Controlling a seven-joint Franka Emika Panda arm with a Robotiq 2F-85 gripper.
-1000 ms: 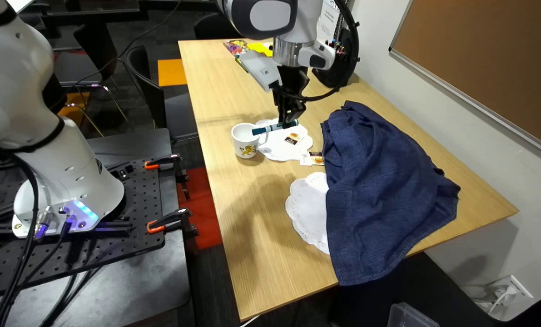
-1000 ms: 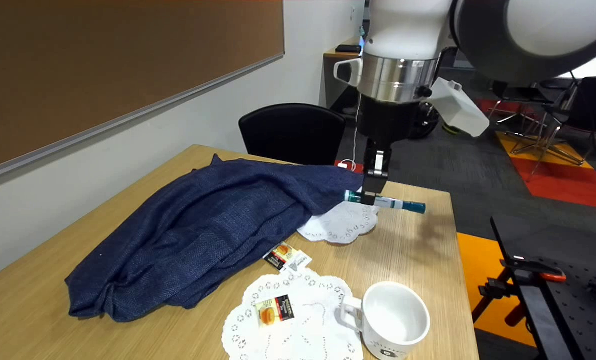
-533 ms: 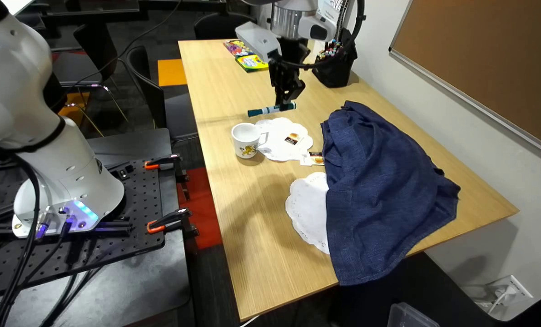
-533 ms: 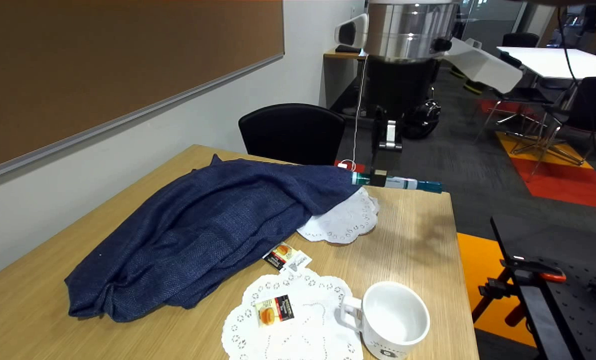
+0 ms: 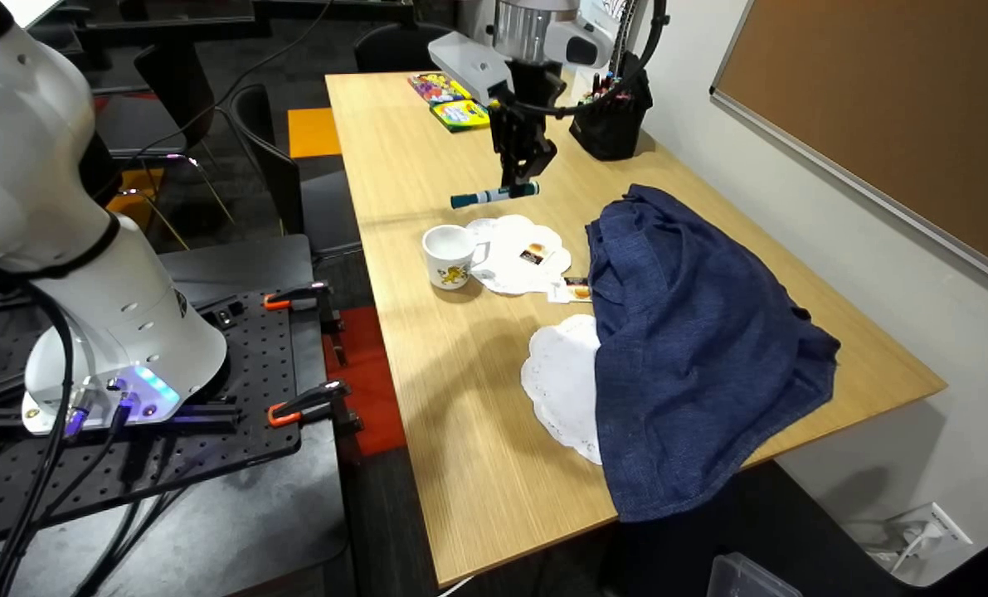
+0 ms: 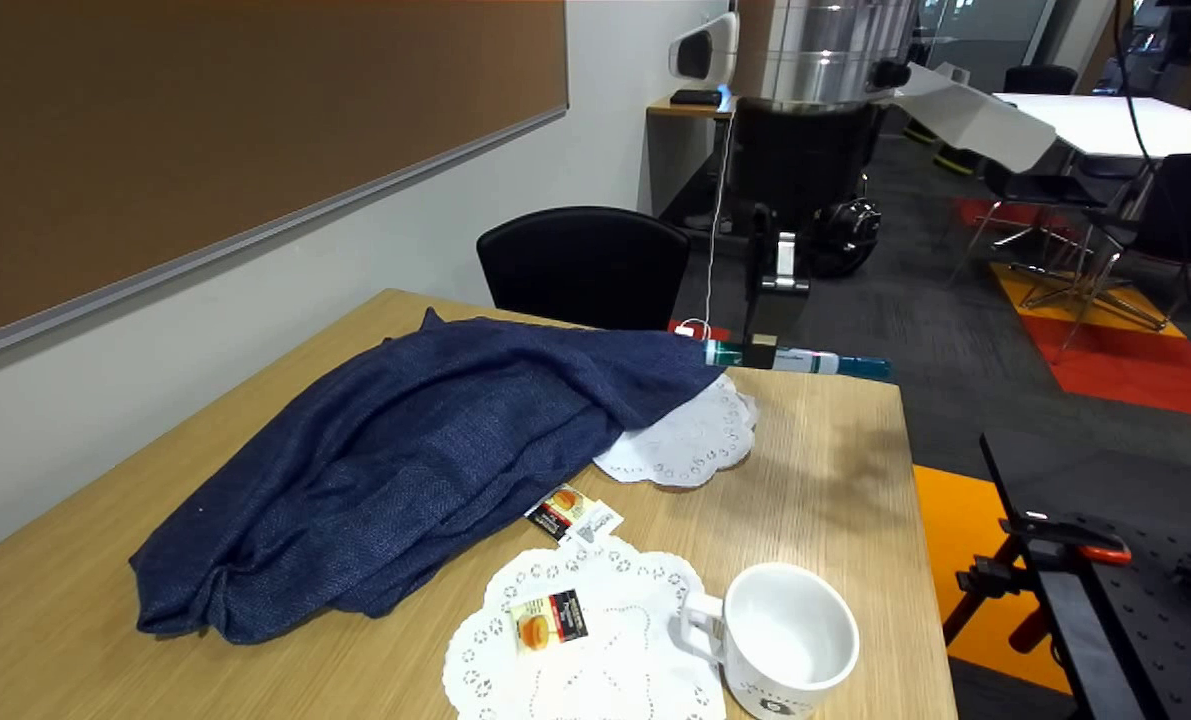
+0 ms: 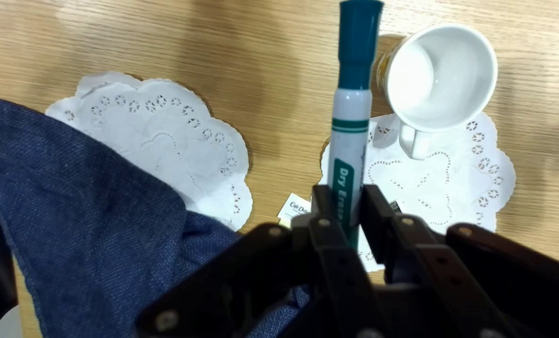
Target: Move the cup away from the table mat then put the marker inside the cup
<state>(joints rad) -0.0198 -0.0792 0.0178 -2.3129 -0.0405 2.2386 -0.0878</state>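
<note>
The white cup (image 5: pixel 446 264) stands upright on the wood beside the table mat (image 5: pixel 510 274), its handle reaching over the mat's edge. That mat (image 6: pixel 645 685) is white and lacy, and a small food packet (image 6: pixel 548 620) lies on it. Above the table, my gripper (image 5: pixel 517 189) is shut on the teal-and-white marker (image 5: pixel 470 200), which lies roughly level in the air. In the wrist view the marker (image 7: pixel 354 94) runs up between the fingertips of my gripper (image 7: pixel 347 202), its teal cap just left of the cup (image 7: pixel 441 80). The fingers hide its lower end.
A dark blue cloth (image 5: pixel 701 356) partly covers a second white doily (image 5: pixel 562 390). More packets (image 6: pixel 573 515) lie between cloth and mat. A black pen holder (image 5: pixel 614 120) and colourful flat packs (image 5: pixel 460 114) stand farther along the table.
My gripper has risen, carrying the marker higher above the table, mostly in the first half second. Cup, mat and cloth have stayed where they were.
</note>
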